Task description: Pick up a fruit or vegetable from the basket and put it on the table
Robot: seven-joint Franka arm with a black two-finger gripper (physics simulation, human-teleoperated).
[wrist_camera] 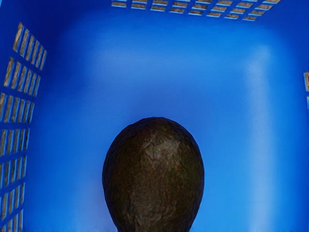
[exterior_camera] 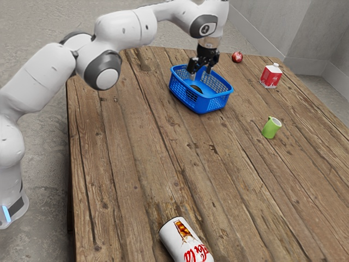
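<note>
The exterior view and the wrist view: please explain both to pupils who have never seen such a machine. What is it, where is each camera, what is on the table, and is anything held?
The machine is a simulated robot arm, jointed rather like yours, ending in a black two-finger gripper. The exterior view is taken from the arm's side; the wrist view comes from a camera on its hand, looking into the basket.

On the wooden table are a blue plastic basket with a dark avocado inside, a red round fruit, a red-and-white carton, a green mug and a white cola can.

Nothing is held: the fingers are apart, above the avocado.
</note>
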